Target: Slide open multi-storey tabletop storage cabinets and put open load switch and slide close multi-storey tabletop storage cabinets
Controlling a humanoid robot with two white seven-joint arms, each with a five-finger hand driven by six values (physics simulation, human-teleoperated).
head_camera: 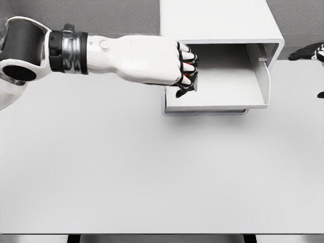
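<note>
The white tabletop cabinet (217, 20) stands at the back middle of the table. Its upper drawer (228, 101) is slid out toward me and its floor looks bare. My left hand (186, 71) reaches in from the left over the drawer's left wall. Its fingers are curled on a small dark load switch (192, 77) with red showing; most of the switch is hidden by the fingers. My right hand (308, 52) shows only at the far right edge beside the cabinet, with dark fingers stretched out and holding nothing.
The white table (152, 172) spreads from the drawer front to the near edge at the bottom. A grey wall lies behind the cabinet. The drawer's raised right wall (263, 76) stands between the drawer floor and my right hand.
</note>
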